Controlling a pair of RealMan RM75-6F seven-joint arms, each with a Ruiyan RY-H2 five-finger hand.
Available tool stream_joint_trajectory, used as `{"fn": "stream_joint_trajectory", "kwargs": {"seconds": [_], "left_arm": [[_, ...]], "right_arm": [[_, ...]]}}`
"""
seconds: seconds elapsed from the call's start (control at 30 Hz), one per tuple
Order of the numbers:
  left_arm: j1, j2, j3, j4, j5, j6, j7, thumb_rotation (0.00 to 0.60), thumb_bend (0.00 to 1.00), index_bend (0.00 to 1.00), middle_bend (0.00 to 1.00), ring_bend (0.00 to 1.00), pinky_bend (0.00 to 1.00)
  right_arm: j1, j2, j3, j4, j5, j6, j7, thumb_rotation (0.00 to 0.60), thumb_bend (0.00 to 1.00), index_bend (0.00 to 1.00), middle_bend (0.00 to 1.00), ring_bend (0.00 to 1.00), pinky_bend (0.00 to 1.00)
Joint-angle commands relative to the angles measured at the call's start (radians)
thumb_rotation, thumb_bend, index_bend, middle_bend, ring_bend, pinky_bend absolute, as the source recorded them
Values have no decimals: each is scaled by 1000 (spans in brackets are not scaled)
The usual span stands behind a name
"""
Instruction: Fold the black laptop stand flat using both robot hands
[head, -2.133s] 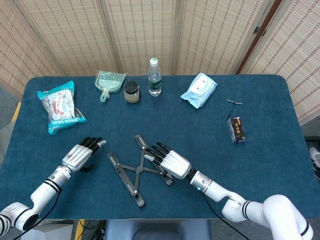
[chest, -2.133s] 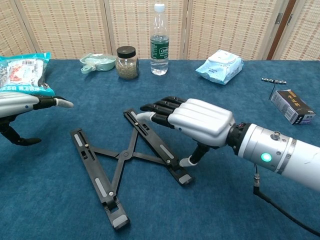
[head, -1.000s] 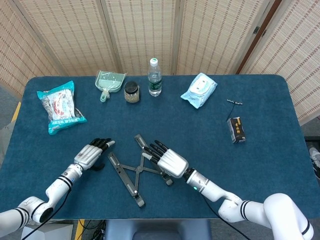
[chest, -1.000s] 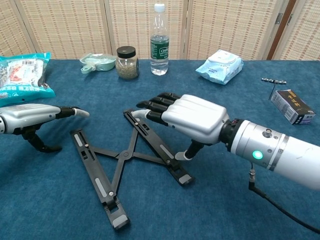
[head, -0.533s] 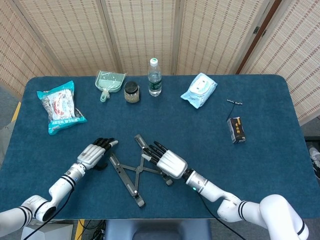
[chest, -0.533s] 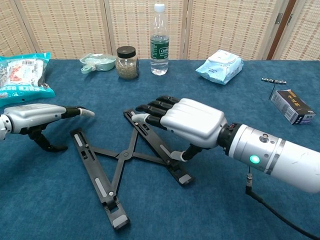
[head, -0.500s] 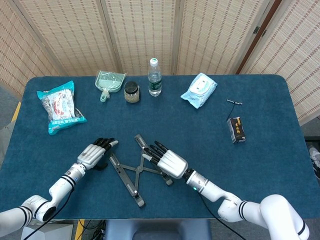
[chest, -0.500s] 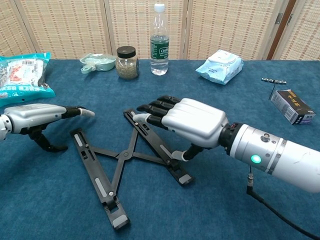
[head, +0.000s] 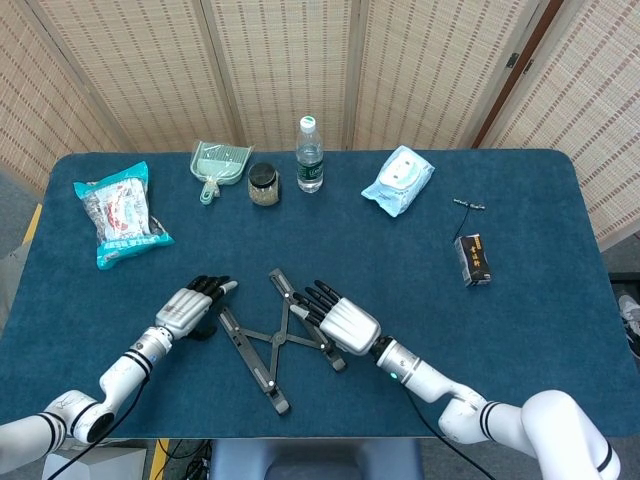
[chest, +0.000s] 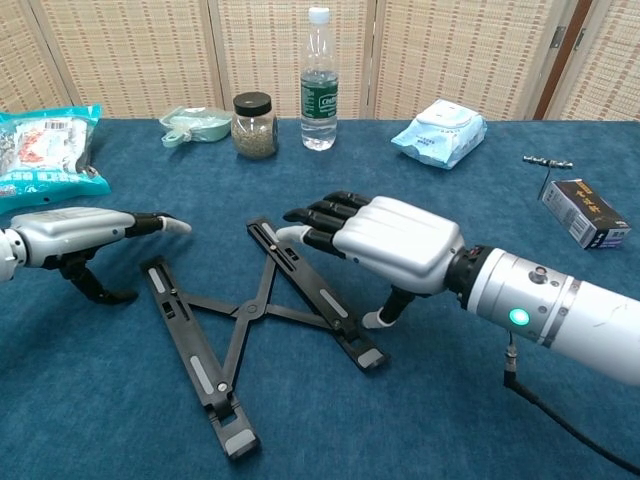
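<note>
The stand (head: 272, 338) lies low on the blue desk (head: 520, 330) near our front edge, its two black rails splayed apart and joined by crossed links in an X, so it is not yet folded. Our left hand (chest: 70, 232) hovers just beside the left rail's far end, fingers (chest: 150, 222) stretched forward, thumb hanging down, holding nothing. Our right hand (chest: 390, 240) sits over the right rail, fingers extended above its far end and the thumb reaching down beside the rail's middle; whether the thumb touches the rail we cannot tell. It grips nothing either.

We judge the stand to be stiff and light, probably metal, with smooth painted rails that could slip on the cloth surface. The links should pivot with some friction, so pushing one rail alone would likely slide the whole thing sideways. We would take hold on the outer sides of both rails, near their middles, between where the links attach, and press them toward each other evenly, keeping fingers out from between the closing links.
</note>
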Motion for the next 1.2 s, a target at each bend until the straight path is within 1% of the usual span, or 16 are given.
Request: {"fn": "stream_joint_trajectory", "kwargs": {"seconds": [0.03, 0.4, 1.2], "left_arm": [[-1, -1, -1, 0, 0, 0, -1, 600, 332, 0, 0, 0, 0], [-12, -12, -4, 0, 10, 4, -8, 600, 332, 0, 0, 0, 0], [-46, -37, -9, 5, 17, -17, -19, 600, 332, 0, 0, 0, 0]], "right_arm": [[3, -16, 1, 16, -5, 6, 6, 600, 0, 0, 0, 0, 0], [-5, -66, -1, 77, -28, 67, 15, 600, 0, 0, 0, 0, 0], [-3, -148, 0, 190, -52, 143, 53, 600, 0, 0, 0, 0, 0]]}}
